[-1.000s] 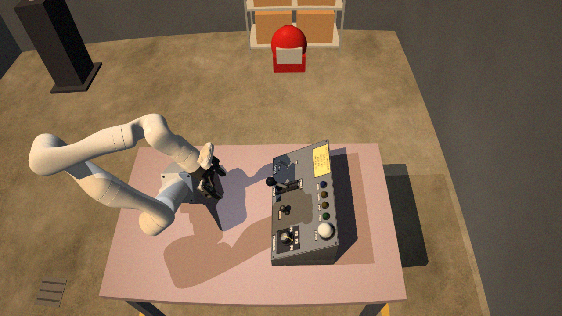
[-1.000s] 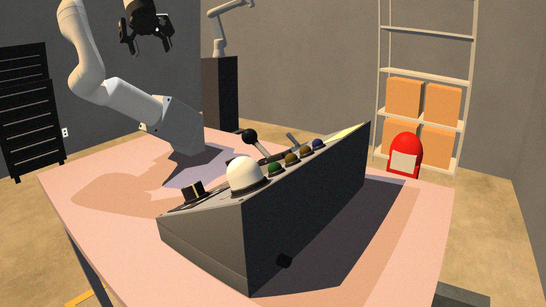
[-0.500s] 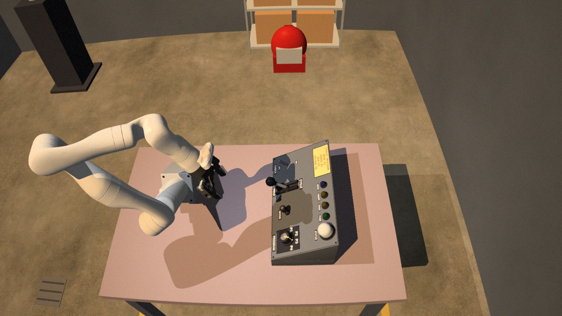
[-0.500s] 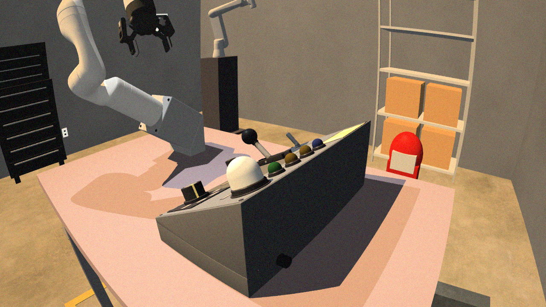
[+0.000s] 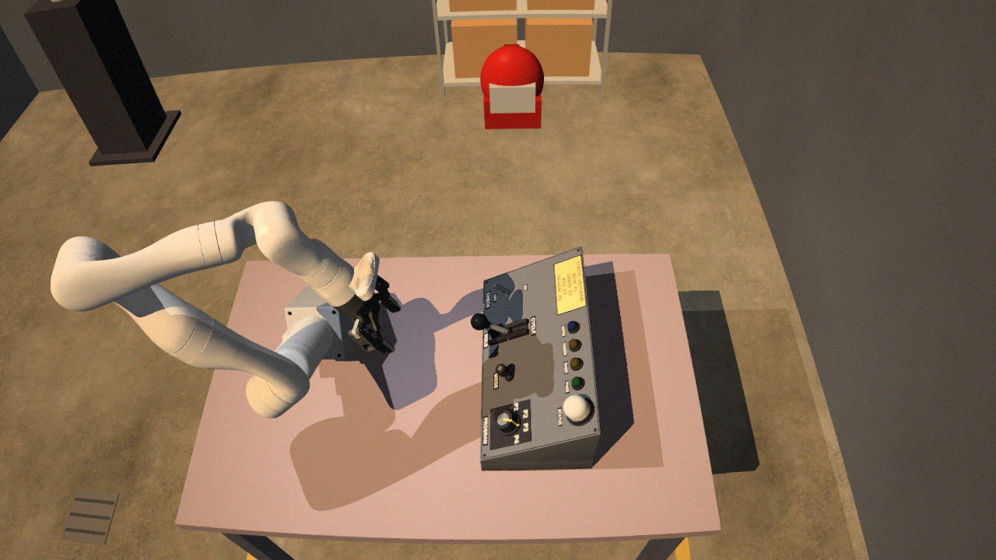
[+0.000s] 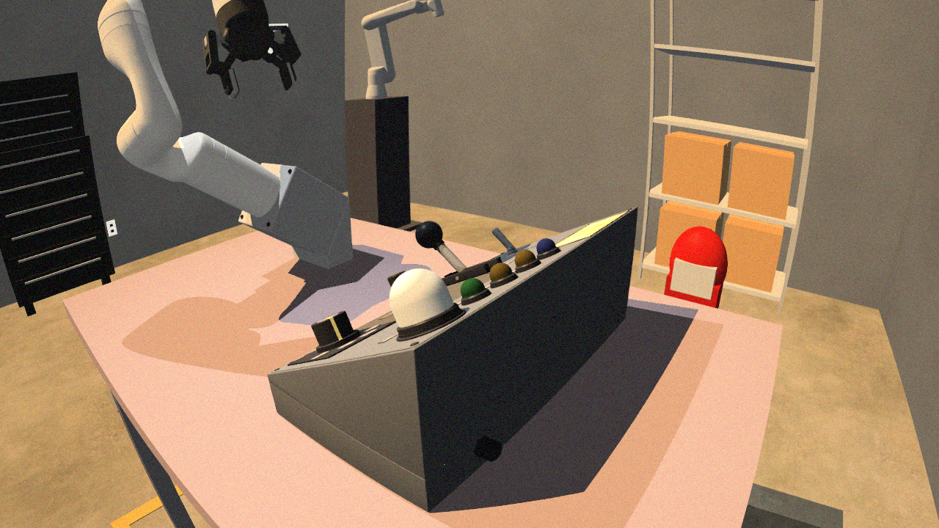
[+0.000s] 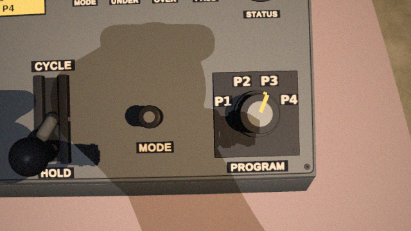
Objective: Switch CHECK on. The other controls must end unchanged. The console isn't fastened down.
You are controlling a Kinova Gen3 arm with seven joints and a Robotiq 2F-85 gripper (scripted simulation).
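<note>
The grey console (image 5: 538, 362) sits loose on the pink table, its sloped face towards my arm. The CHECK switch (image 5: 500, 288) is a small toggle at the far left corner of the face; it also shows in the exterior view (image 6: 504, 239). It is outside the wrist view. My gripper (image 6: 258, 81) (image 5: 384, 322) is open and empty, high above the table and well left of the console. The wrist view looks down on the HOLD/CYCLE lever (image 7: 29, 155) resting at HOLD, the MODE toggle (image 7: 148, 116), and the PROGRAM knob (image 7: 259, 113) pointing near P3.
The console also carries a white STATUS dome (image 5: 577, 408), a column of coloured buttons (image 5: 575, 353) and a yellow label (image 5: 568, 285). My arm's base (image 5: 317, 330) stands on the table's left side. A red tank (image 5: 511, 85) and a shelf stand on the floor beyond.
</note>
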